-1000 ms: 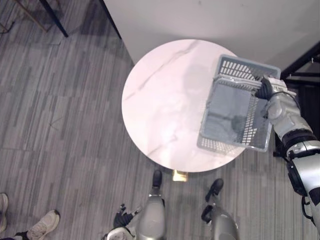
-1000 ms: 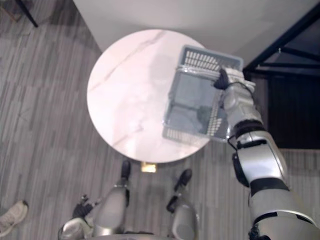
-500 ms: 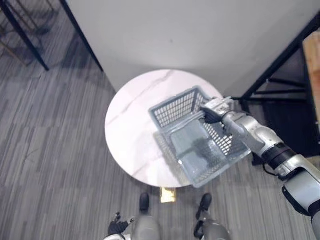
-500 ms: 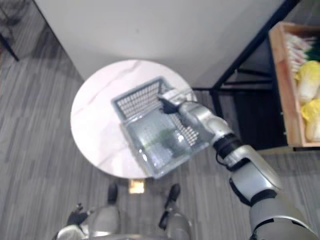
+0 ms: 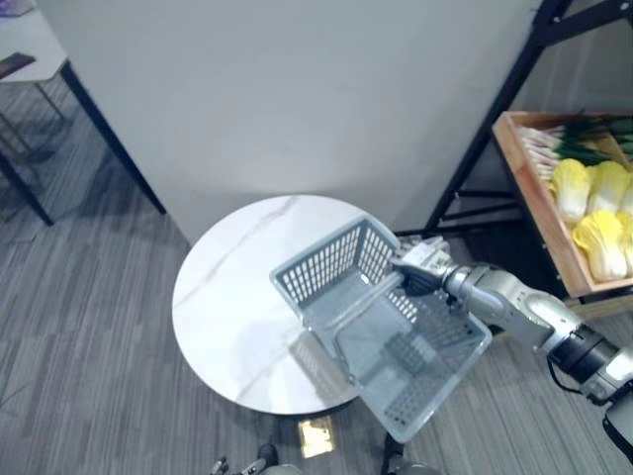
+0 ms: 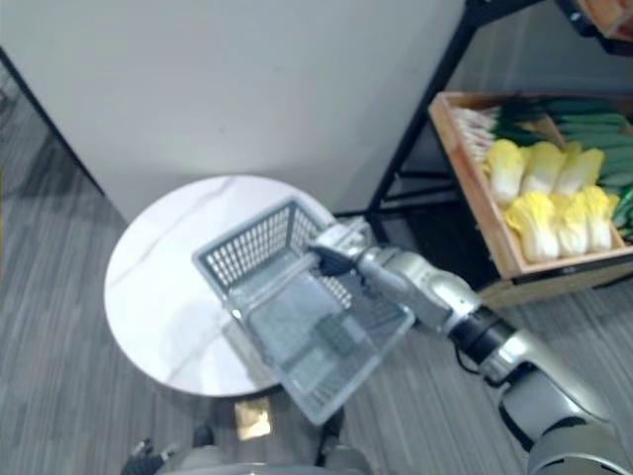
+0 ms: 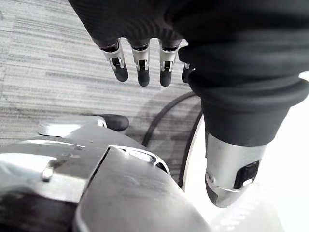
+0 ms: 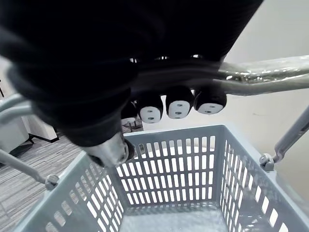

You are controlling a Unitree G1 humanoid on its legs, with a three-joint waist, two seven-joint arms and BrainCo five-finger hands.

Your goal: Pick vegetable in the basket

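Note:
My right hand [image 5: 420,269] is shut on the metal handle [image 8: 260,79] of a grey plastic basket [image 5: 381,336]. The basket hangs tilted over the right edge of the round white marble table [image 5: 227,317], and nothing lies inside it. In the right wrist view my fingers [image 8: 178,104] curl round the handle above the slotted basket wall [image 8: 169,174]. Yellow cabbages [image 6: 544,193] and green vegetables [image 6: 584,119] lie in a wooden crate [image 5: 534,198] on a shelf to the right. My left hand [image 7: 140,63] hangs open over the floor with straight fingers.
A black metal shelf frame [image 5: 485,129] stands between the table and the crate. A white wall [image 5: 297,89] runs behind the table. Grey striped carpet [image 5: 79,346] surrounds it, and dark furniture legs [image 5: 109,139] stand at the far left.
The view has swung to the right, bringing the vegetable crate in. The basket, still in my right hand, has turned and moved from over the table toward its right edge.

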